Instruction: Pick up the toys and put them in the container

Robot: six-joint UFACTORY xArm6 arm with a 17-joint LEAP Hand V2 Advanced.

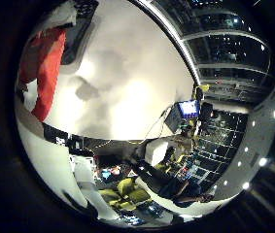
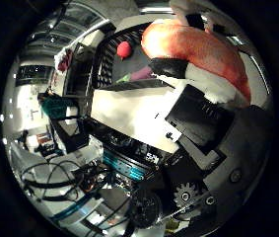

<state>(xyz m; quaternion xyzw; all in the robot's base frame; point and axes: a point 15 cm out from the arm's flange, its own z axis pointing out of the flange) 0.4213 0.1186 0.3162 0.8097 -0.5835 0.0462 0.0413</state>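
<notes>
While gripped by the robot hand [image 2: 203, 118], orange plush toy [image 2: 193, 44] above container [image 2: 107, 54] with red toy [image 2: 124, 48].

Both palm views are round fisheye discs ringed in black, with straight lines bowing hard toward the rims. The white table [image 1: 127, 92] glares near the centre of the little-finger view, carrying soft grey shadows toward ten o'clock. Beyond it the room is dim — small ceiling lights [image 1: 262, 161] dot four o'clock.
</notes>
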